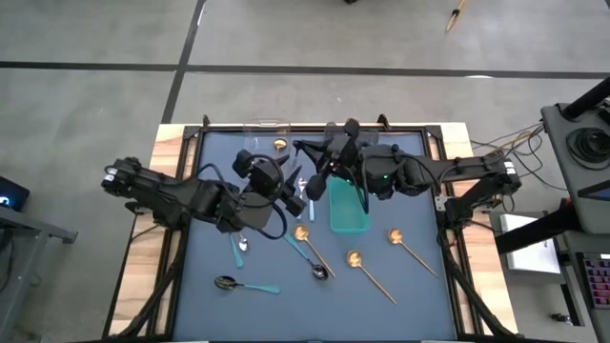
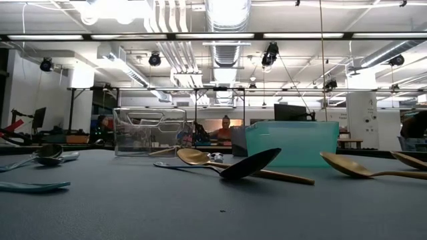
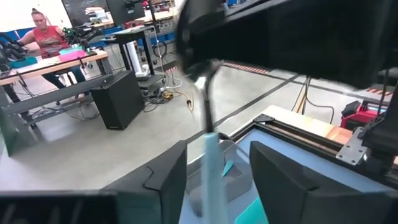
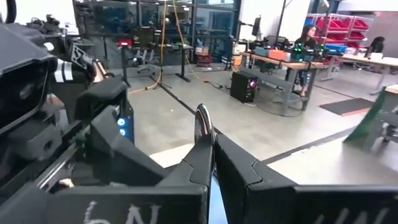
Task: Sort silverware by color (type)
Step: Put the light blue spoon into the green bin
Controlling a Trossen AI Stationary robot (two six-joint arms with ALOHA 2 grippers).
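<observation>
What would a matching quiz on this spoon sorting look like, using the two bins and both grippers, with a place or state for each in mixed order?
Column one:
1. teal bin
2. clear bin
3. right gripper
4. left gripper

Column two:
A. open
B. shut on the light-blue-handled spoon
C. at the far edge of the table
D. mid-table, beside the gold spoons

Pairs: 1-D, 2-C, 3-B, 4-A

A letter N can be read on the right gripper.
</observation>
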